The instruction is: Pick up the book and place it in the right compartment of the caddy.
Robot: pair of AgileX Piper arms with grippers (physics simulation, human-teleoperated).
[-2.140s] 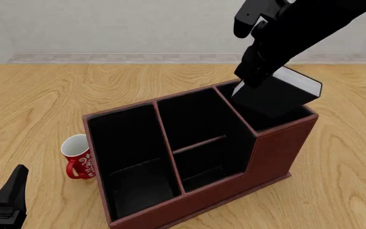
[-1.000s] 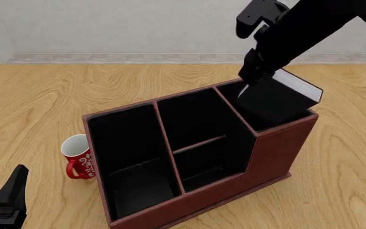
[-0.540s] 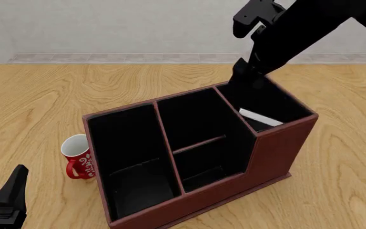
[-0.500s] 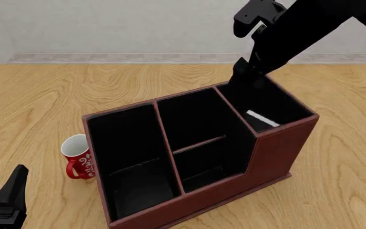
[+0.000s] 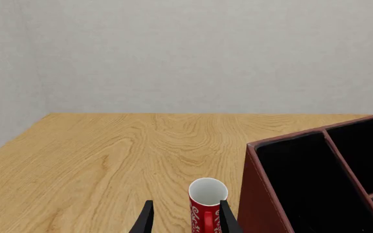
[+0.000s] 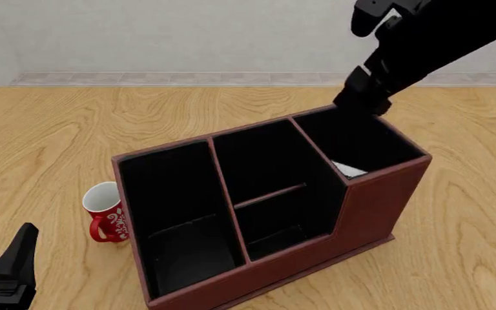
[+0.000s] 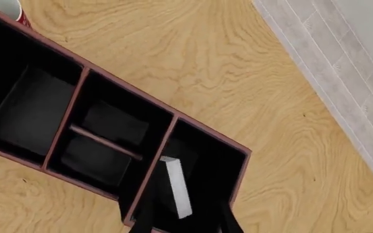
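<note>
The dark red-brown caddy [image 6: 377, 206] stands mid-table. The black book [image 6: 347, 169] lies inside its right compartment [image 6: 364, 139], with only its white page edge showing. My right gripper [image 6: 361, 103] is open and empty, just above that compartment's far rim. In the right wrist view the book [image 7: 175, 187] leans inside the right compartment [image 7: 206, 160] of the caddy [image 7: 128, 90], below my open right gripper [image 7: 185, 221]. My left gripper [image 6: 15, 258] is open and empty, low at the near left, also in its wrist view [image 5: 186, 211].
A small red-and-white mug [image 6: 106, 213] stands just left of the caddy, and shows in the left wrist view [image 5: 206, 204] beyond the fingers, beside the caddy's wall [image 5: 251, 194]. A wall runs along the table's far edge.
The right gripper let go of the book, which dropped down into the right compartment. The gripper then rose and shifted right. The left arm has not moved.
</note>
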